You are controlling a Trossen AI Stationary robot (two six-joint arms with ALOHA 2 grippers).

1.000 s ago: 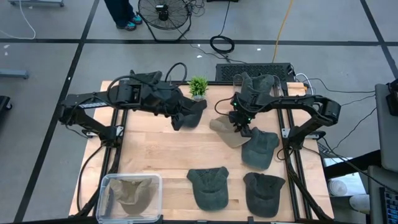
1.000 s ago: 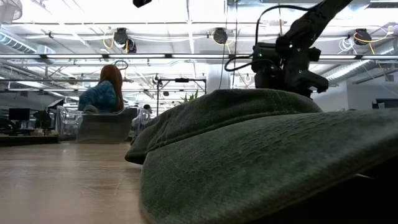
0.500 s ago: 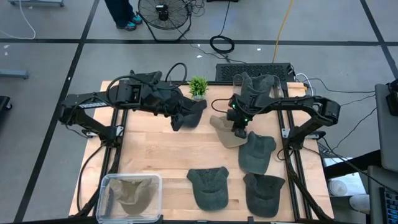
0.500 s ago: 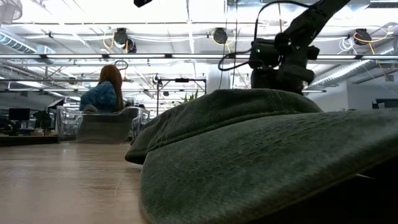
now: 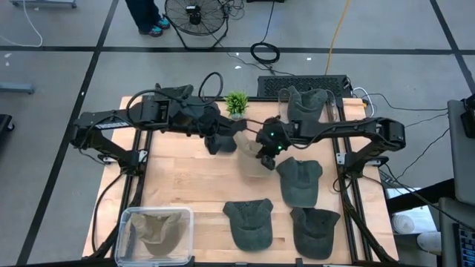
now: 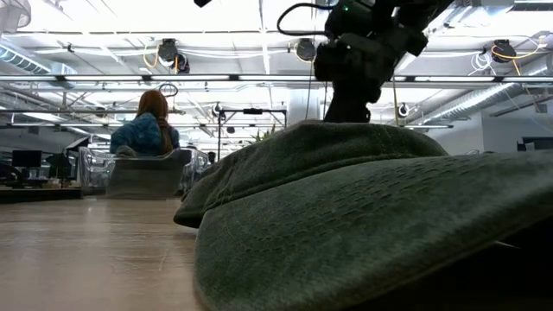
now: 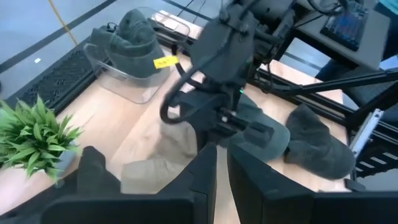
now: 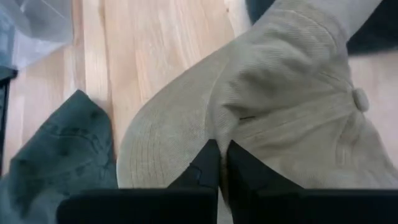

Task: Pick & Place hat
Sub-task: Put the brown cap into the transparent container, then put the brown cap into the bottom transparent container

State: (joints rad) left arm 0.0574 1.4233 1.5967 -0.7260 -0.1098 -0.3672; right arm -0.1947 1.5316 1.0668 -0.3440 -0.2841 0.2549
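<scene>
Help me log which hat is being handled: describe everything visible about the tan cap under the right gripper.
The tan cap is a soft baseball cap of beige, corduroy-like fabric, with a stitched curved brim, seamed crown panels and a top button. It is held up over the wooden table near the middle, between the left arm's dark hat and a green cap. The right gripper is shut on it, pinching the fabric where brim meets crown. In the high view the arm covers most of it.

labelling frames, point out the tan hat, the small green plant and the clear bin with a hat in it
tan hat (image 8: 298, 118): right wrist view, crown
small green plant (image 5: 237, 102): high view, leaves
clear bin (image 5: 128, 215): high view, rim corner
</scene>
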